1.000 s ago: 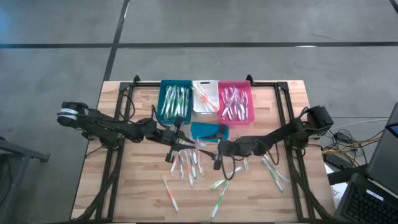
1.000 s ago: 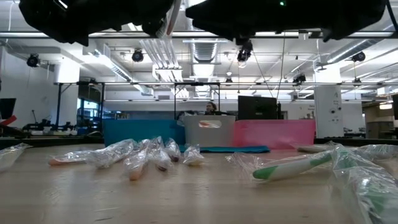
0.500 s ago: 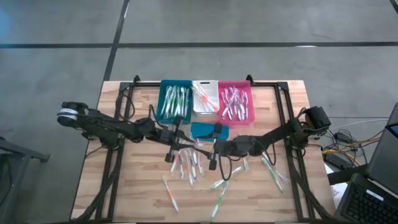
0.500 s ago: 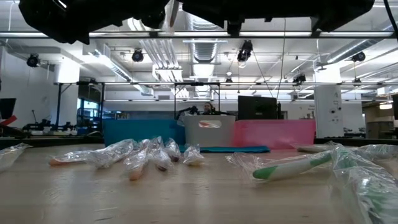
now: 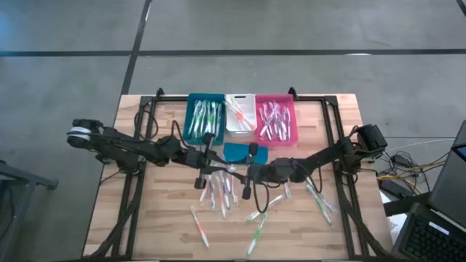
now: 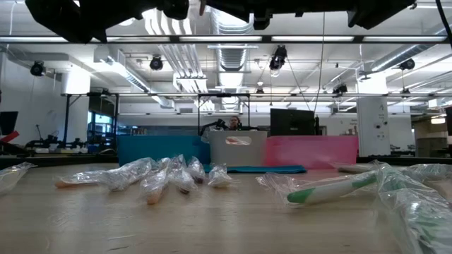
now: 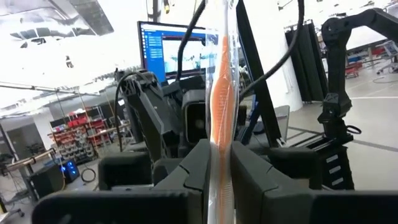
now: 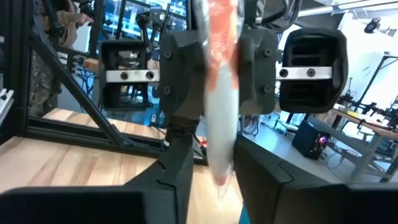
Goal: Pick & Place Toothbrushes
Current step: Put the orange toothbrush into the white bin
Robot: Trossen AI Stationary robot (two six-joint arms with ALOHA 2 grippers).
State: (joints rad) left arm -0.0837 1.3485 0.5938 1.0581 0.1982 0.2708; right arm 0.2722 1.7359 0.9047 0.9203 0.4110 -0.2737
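The wooden table (image 5: pixel 160 225) carries three bins (image 5: pixel 241 116) (teal, white, pink) and scattered wrapped toothbrushes (image 5: pixel 222 195).

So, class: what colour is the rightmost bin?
Pink bin; clearest in the high view.

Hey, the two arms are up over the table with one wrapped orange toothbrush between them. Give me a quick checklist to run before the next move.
1. Left gripper shut on the plastic-wrapped orange and white toothbrush: ok.
2. Same toothbrush reaches into the right gripper: ok.
3. Right gripper holds it firmly enough for the left to let go: cannot tell.
4. Toothbrush is raised clear of the wooden table and the loose wrapped toothbrushes lying on it: ok.
5. White plastic bin, between the teal and pink bins and already holding orange brushes, has room: ok.
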